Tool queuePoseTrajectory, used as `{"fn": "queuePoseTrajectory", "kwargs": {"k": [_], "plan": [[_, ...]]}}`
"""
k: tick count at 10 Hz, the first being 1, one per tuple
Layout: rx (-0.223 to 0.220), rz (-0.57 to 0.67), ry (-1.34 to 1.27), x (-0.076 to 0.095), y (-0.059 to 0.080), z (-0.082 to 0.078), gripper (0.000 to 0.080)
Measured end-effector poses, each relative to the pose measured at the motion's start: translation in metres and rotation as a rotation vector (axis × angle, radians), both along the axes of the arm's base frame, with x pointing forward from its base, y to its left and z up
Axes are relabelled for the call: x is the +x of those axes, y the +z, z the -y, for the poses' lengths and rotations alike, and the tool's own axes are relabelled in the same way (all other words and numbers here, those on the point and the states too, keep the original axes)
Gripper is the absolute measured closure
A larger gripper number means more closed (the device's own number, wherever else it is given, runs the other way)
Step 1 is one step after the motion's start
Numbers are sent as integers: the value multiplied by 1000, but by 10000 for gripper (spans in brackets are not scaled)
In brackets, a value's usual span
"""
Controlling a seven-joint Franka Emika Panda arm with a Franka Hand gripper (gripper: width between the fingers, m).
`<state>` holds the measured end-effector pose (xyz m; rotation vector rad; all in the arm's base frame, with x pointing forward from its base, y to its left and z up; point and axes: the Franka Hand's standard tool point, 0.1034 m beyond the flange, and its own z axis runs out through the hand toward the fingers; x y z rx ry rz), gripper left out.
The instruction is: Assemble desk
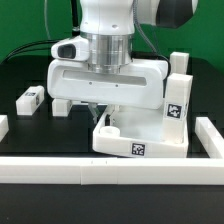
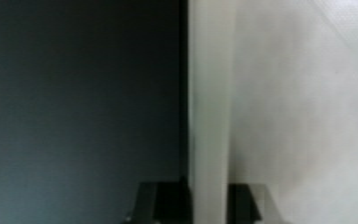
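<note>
Desk tabletop [image 1: 150, 135] sits near right, its edges close to the border bars' [image 1: 100, 172] corner. Open black table [image 1: 25, 128] lies left (loose leg [image 1: 30, 97] there). Gripper [image 1: 97, 117] fingers [image 2: 158, 198] are closed over its left edge, a white strip between them.

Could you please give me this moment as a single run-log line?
claw: shut on tabletop's left edge | position: over tabletop | loose legs: two, exterior view's left

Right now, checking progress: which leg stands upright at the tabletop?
The leg at the exterior view's right, upright by the tabletop; another leg lies loose at that view's left.
</note>
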<state>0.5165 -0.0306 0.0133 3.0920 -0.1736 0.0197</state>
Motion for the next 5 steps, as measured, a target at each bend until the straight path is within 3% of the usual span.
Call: {"fn": "queuePoseTrajectory", "kwargs": {"k": [1, 3, 5], "plan": [[-8, -5, 69, 2, 0, 0, 739], [-35, 3, 241, 20, 4, -4, 739], [-44, 0, 369, 24, 4, -2, 739]]}}
